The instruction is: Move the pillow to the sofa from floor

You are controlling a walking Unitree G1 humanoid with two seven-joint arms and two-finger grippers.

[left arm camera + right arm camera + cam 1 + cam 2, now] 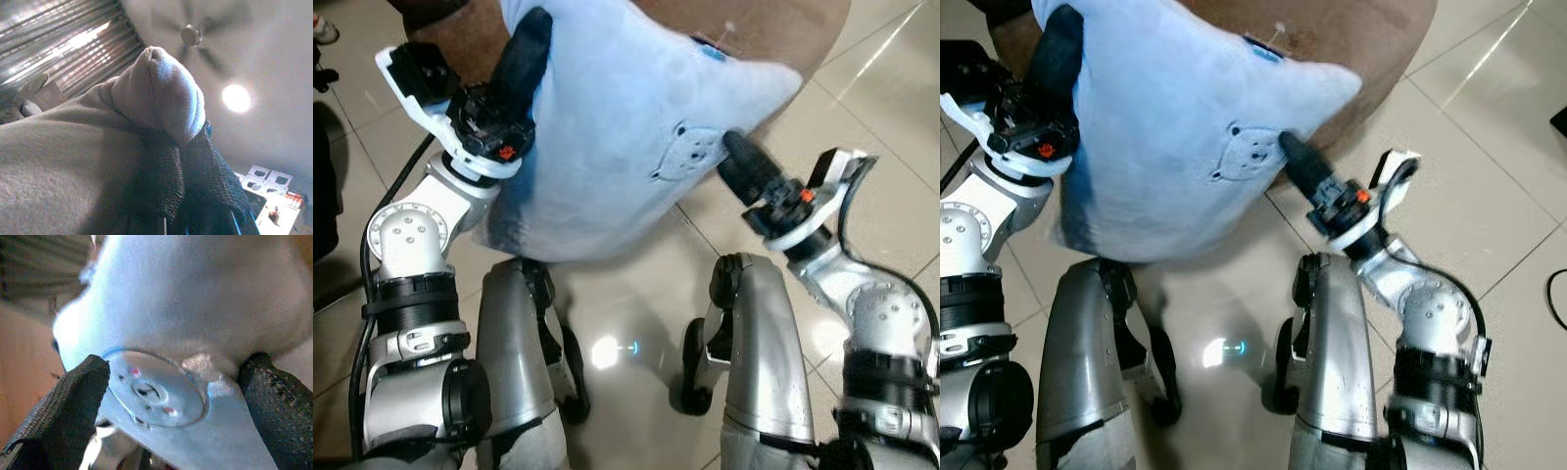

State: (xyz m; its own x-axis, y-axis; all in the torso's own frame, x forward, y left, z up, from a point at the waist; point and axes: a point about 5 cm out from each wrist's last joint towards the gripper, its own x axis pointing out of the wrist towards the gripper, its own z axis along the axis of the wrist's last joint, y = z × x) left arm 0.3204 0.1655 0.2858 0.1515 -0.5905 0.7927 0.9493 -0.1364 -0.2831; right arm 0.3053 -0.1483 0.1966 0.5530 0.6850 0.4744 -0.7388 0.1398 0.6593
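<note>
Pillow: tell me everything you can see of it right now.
The pillow is pale blue plush with pointed corners, a small stitched bear-face patch and a blue tag. It is held off the tiled floor above the robot's legs, pinched by the left gripper at one side, with the right gripper open by the patch, in front of brown upholstery.

The pillow [607, 137] is pale blue, with a stitched bear-face patch at about four o'clock on it. Both grippers have black fingers [524, 54] with small orange-red marks. The sofa [1351, 34] is brown, perhaps suede-like. The floor [881, 88] is glossy cream tile.
</note>
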